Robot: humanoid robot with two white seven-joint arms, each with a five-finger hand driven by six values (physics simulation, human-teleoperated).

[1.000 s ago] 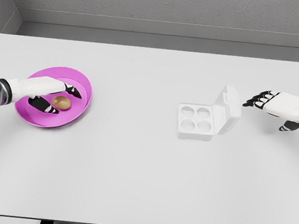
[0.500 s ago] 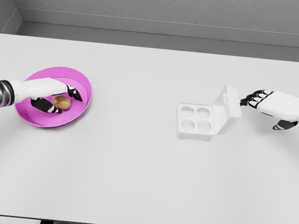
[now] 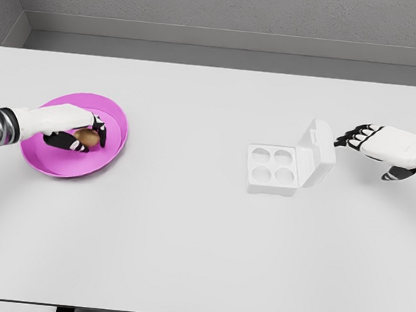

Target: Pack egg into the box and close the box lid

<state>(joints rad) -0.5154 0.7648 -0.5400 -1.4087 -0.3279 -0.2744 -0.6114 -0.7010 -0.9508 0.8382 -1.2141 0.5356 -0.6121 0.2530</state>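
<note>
Grasping is in hand: the egg (image 3: 86, 138), lying in the pink plate (image 3: 115, 121) at far left, is enclosed by the left hand (image 3: 74, 132). The right hand (image 3: 375, 143) hovers with fingers spread and nothing held beside the box (image 3: 273, 170), whose lid (image 3: 317, 153) stands raised. A lift and a carry rightward are called for next.

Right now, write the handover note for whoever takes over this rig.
Left hand: fingers closed around the egg, which sits in the pink plate at the table's left.
Right hand: open, holding nothing, fingertips just right of the box lid; contact cannot be told.
Box: right of centre, lid standing open, all four cups empty.
Done: egg grasped, not yet lifted clear of the plate.
Left: carry the egg to a cup, release it, close the lid.
</note>
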